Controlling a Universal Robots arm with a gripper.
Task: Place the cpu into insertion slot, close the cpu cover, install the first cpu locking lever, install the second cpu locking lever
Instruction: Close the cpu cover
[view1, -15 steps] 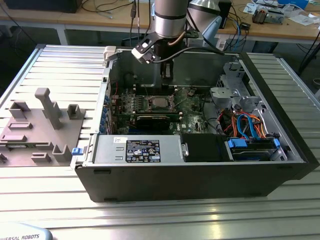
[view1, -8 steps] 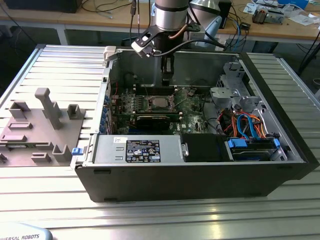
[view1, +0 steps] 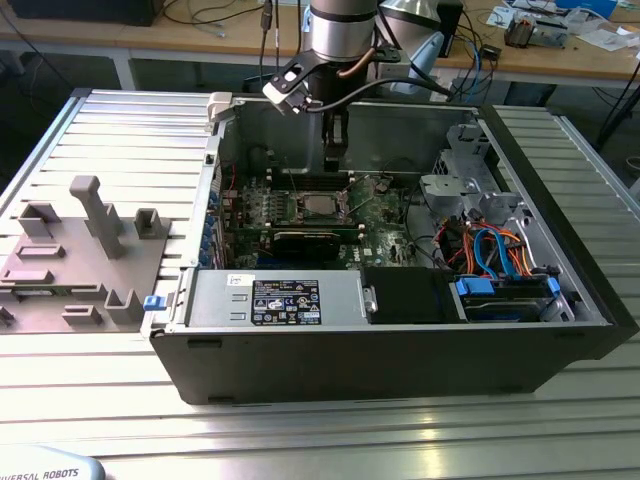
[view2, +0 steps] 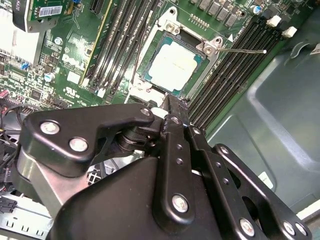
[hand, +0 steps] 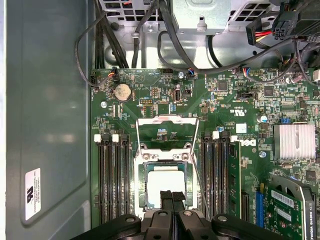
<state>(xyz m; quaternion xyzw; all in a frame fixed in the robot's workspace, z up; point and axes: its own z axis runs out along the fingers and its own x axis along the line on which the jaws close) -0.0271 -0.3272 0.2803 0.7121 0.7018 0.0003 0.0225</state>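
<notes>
The cpu (hand: 164, 186), a small square chip with a pale silver top, sits flat inside the insertion slot (view2: 152, 55), whose dark border frames it on all sides. The cpu cover (hand: 167, 120), a thin silvery frame with a square window, is swung open and lies beyond the slot, with green board showing through its window. A thin metal lever (view2: 242, 50) sticks out from one corner of the slot and crosses the long black memory slots (hand: 112, 180) beside it. The gripper (hand: 173, 196) hangs just over the near edge of the chip; its two black fingers are pressed together with nothing visible between them, and whether they touch the chip cannot be told. In the exterior view the gripper (view1: 335, 160) reaches straight down into an open computer case (view1: 400, 350), directly above the slot in the middle of the green circuit board (hand: 220, 115). Around the slot the board carries a round coin battery (hand: 122, 92) and a ribbed silver heat sink (hand: 295, 141). Inside the case, a boxy silver power supply (view1: 270, 298) lies along the near wall, and blue and orange cables (view1: 490, 245) bunch toward the exterior view's right. The case rests on a ribbed metal table (view1: 120, 130), with a grey fixture block (view1: 70, 260) at the exterior view's left.
</notes>
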